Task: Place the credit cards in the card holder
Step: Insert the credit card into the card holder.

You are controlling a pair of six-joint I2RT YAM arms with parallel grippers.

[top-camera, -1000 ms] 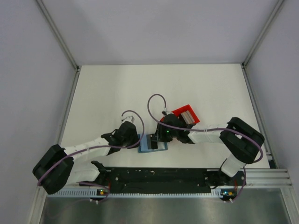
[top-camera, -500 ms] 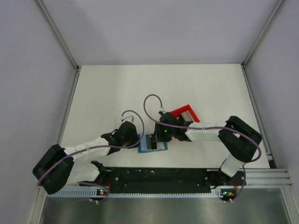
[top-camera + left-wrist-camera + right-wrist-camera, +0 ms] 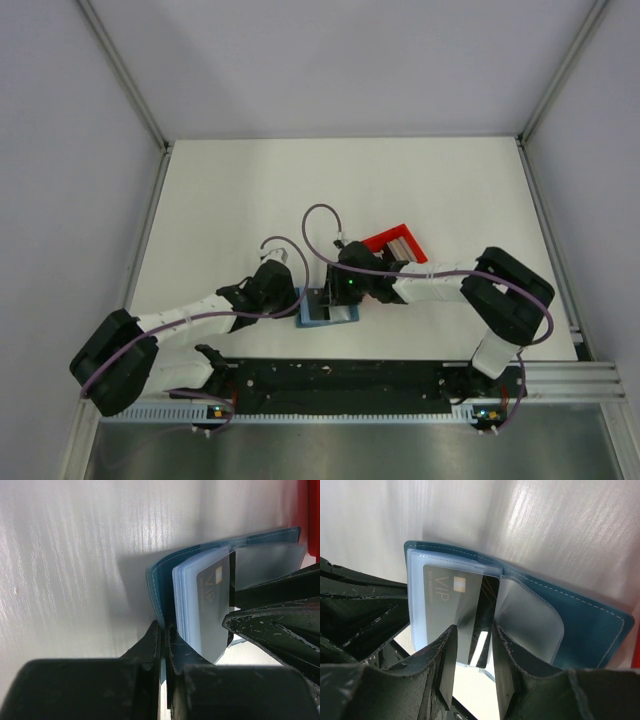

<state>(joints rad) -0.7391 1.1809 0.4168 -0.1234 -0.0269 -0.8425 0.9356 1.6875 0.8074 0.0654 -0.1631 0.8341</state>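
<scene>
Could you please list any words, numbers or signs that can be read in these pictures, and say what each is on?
"VIP": on the dark card, beside its gold chip, at the teal card holder.
Fine print next to it: too small to read.
Nothing else legible.

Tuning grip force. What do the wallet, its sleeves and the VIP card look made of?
Wallet: leather or faux leather, matte teal; pale stitching runs along the edge.
Sleeves: soft clear plastic, glossy; see-through, with glare and a curved flap.
Card: probably rigid plastic, dark grey satin; printed lettering, gold chip, light sheen.
</scene>
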